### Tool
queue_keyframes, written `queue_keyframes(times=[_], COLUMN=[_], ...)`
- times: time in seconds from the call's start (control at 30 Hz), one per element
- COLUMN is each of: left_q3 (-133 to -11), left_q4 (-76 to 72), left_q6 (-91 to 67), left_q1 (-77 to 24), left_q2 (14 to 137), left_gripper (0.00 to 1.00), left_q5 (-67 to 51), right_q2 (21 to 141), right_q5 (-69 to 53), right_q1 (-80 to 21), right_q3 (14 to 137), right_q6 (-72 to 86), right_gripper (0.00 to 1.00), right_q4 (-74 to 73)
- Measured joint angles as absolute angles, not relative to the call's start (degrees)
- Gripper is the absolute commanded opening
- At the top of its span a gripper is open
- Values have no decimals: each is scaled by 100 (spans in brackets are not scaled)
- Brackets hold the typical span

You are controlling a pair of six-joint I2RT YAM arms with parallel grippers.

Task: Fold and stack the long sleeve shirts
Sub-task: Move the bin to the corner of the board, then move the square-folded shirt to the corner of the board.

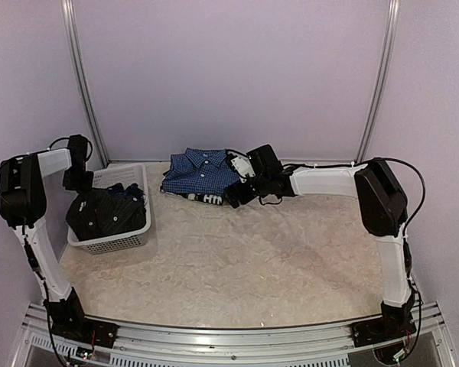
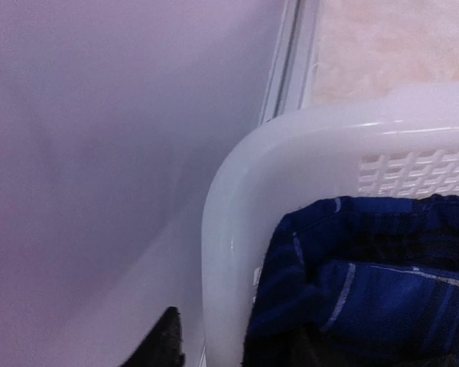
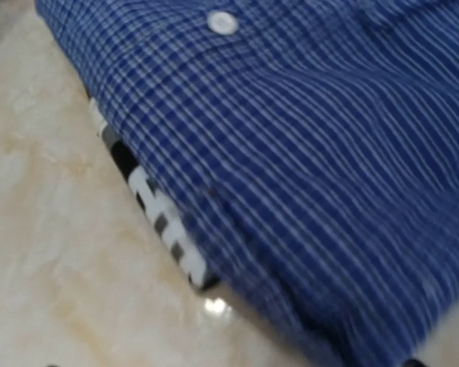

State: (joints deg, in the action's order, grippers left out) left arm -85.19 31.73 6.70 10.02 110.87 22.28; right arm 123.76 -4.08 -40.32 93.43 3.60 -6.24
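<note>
A folded blue-and-white checked shirt [image 1: 199,170] [image 3: 306,138] lies at the back middle of the table on a black-and-white patterned cloth [image 1: 208,197] [image 3: 157,210]. My right gripper [image 1: 239,193] sits low at the folded pile's right edge, its jaws wide open, with the shirt's edge just ahead of them. A black shirt [image 1: 105,214] fills the white lattice basket [image 1: 130,237]. A darker blue plaid shirt [image 2: 367,298] lies at its back. My left gripper [image 1: 78,180] hovers over the basket's back left corner, jaws apart. One fingertip [image 2: 164,344] shows outside the rim [image 2: 237,229].
The basket stands at the table's left side, close to the left wall and its metal rail [image 1: 84,84]. The back wall runs right behind the folded pile. Bare pale tabletop [image 1: 252,260] spreads across the middle and front.
</note>
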Motion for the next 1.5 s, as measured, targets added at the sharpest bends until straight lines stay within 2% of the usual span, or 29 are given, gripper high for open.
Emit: queue_keyframes(times=[0.13,0.2,0.3,0.47,0.6,0.67,0.8,0.87,1.0,1.03,1.5], left_q3=[-8597,-8659,-8700,-8711,-8637,-8602,-8576,-8567,-8503,-8486,-8350], left_q4=[3299,3336,3371,3385,3253,3131,2853,2757,2722,2722,2749], left_q6=[593,576,486,342,276,274,285,287,290,290,311], left_q1=[1282,1356,1321,1278,1240,1164,770,449,-80,-150,-991], left_q2=[11194,11194,11194,11080,10556,10180,9507,9310,9209,9209,9048], left_gripper=[73,89,99,99,99,99,99,99,99,99,99], left_q5=[2744,2832,2786,2731,2689,2720,2917,2967,2980,2978,2958], right_q2=[13067,13391,13751,14289,14717,14886,15045,15047,14796,14636,12062], right_q5=[-294,-248,-196,-3,259,434,939,1133,1503,1586,2237], right_q1=[-4128,-4178,-4261,-4386,-4429,-4434,-4427,-4405,-4300,-4261,-2781], right_q3=[10320,10792,11299,12060,12654,12862,13026,13021,12422,12158,8287], right_q6=[-336,-615,-958,-1374,-1625,-1737,-1876,-1861,-1763,-1747,-220], right_gripper=[89,87,83,76,64,55,28,20,1,0,0], right_q4=[-899,-1017,-1256,-1734,-2123,-2259,-2488,-2582,-2401,-2370,-2491])
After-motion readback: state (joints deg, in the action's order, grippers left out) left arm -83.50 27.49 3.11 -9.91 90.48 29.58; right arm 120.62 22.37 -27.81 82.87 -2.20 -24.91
